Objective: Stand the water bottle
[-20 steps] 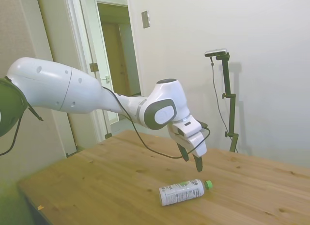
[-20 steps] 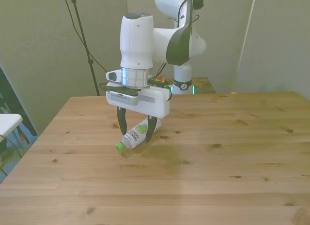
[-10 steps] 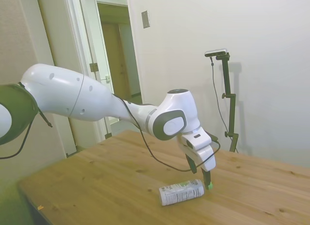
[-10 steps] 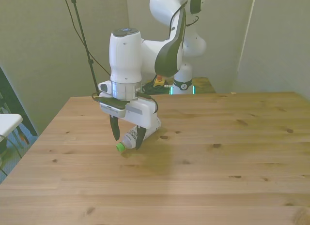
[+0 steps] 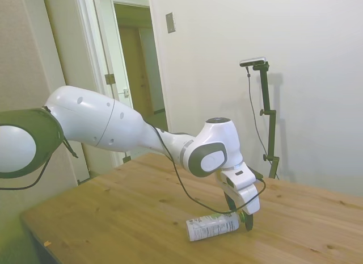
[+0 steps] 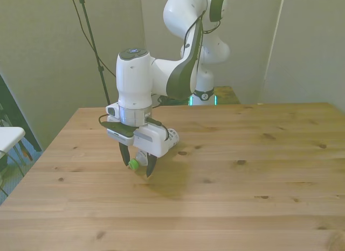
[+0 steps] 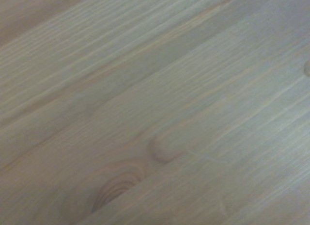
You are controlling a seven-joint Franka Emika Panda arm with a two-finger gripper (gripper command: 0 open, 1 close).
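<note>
Pincer (image 6: 137,168) low over the counter (image 6: 242,197), its two dark fingers spread apart and straddling the green cap (image 6: 132,164) end of the water bottle (image 5: 212,226); nothing is clamped between them. In the front view one finger stands on each side of the cap, their tips at or just above the wood. In the side view the pincer (image 5: 245,221) partly covers the cap, but some of its green still shows there.

White arm (image 5: 108,125) comes down to the pincer from a large rounded joint and ends in a pale wrist block (image 6: 147,140), with a black cable (image 5: 187,193) looping beneath it.

Wooden counter with knots and long grain; the wrist view shows only a blurred patch of its planks (image 7: 160,113).

Water bottle lies on its side on the counter, toward the front view's left, its flat base pointing away from the pincer. Its white label (image 5: 207,223) carries green and dark print.
</note>
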